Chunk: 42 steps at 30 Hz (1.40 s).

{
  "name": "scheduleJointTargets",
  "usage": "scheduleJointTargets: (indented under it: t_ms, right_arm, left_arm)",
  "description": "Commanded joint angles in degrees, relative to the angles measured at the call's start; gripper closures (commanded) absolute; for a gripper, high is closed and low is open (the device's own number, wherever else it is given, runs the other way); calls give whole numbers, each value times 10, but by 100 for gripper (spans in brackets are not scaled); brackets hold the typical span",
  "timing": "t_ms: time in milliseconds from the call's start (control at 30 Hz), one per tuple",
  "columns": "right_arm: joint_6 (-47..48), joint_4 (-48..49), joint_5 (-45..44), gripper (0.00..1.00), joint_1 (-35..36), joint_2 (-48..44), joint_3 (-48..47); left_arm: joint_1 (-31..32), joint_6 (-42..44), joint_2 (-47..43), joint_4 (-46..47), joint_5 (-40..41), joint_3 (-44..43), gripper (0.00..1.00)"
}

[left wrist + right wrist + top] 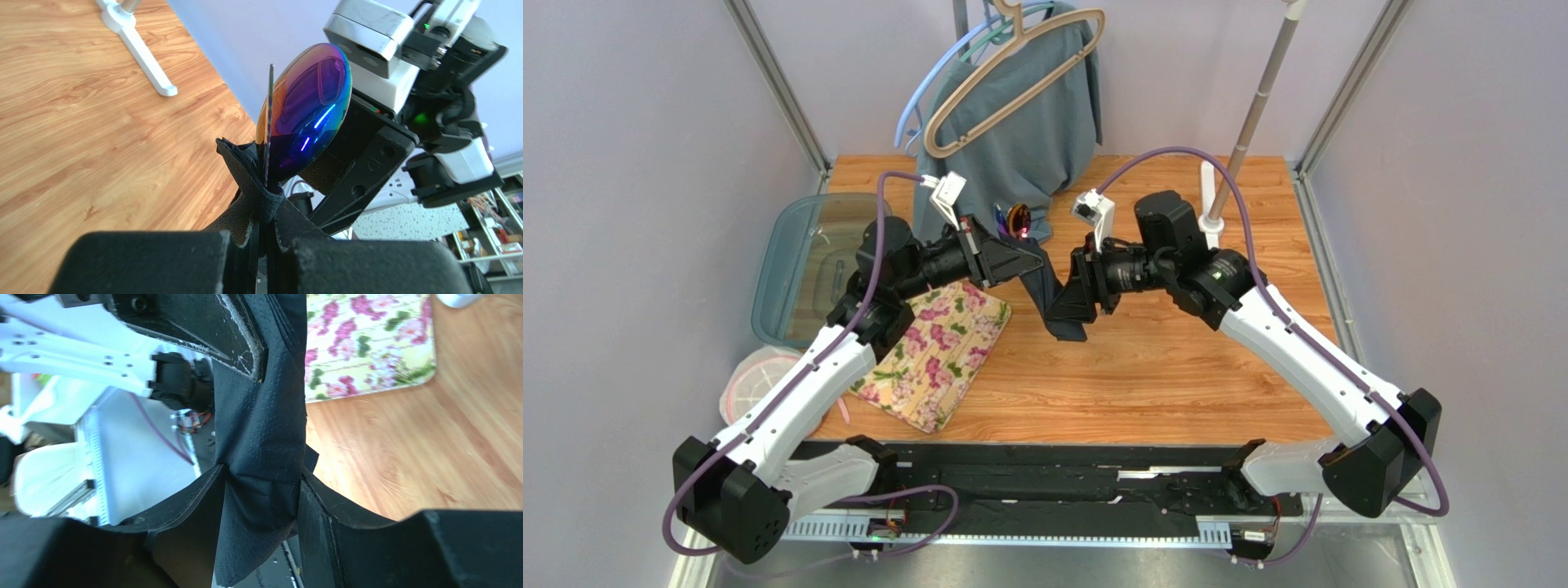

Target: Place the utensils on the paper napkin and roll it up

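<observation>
- Top external view: both arms meet just past the far right corner of the floral mat (934,355), with the paper napkin (1063,309) held up off the desk (1161,368) between them.
- Left tool (261,240) is pinched tight on the bunched napkin. The spoon (307,104) pokes out of the bundle bowl-first, with a thin second piece (269,116) showing edge-on beside it.
- Right tool (258,499) is part open around the other end of the black paper, with a loose flap hanging below, toward the desk on the mat's right side.
- So the metal is wrapped inside the paper and the whole bundle is in the air, nothing resting on the mat.
- Handling, my guess: the paper is thin, soft and easy to tear, so pulling the two ends apart too hard could rip it.
- The spoon and the thin piece look stiff, glossy and slick, and could slide out of a loose wrap if it tilts.
- I'd grip over the spots where paper backs onto metal, near the handles, not on the empty flap.
</observation>
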State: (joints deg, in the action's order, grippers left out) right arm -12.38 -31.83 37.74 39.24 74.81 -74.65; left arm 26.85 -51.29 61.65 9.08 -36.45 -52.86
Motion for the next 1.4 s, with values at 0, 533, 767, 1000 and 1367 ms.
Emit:
scheduleJointTargets:
  t_ms: [0,533,767,1000,1367]
  right_arm:
    - [-34,49,110,52,-10,-15,-1]
    - [-79,88,177,45,-28,-16,15]
    - [-120,132,213,60,-27,-17,37]
    - [-142,150,227,100,-27,-13,38]
    - [-134,180,158,100,-28,-19,-3]
  left_arm:
    - [-3,-27,-24,81,-21,-2,100]
    - [-5,-37,-22,102,-34,-7,100]
    - [-5,-46,-19,110,-37,-14,100]
    - [-5,-49,-14,115,-41,-18,100]
    - [-5,-30,-35,79,-34,-5,76]
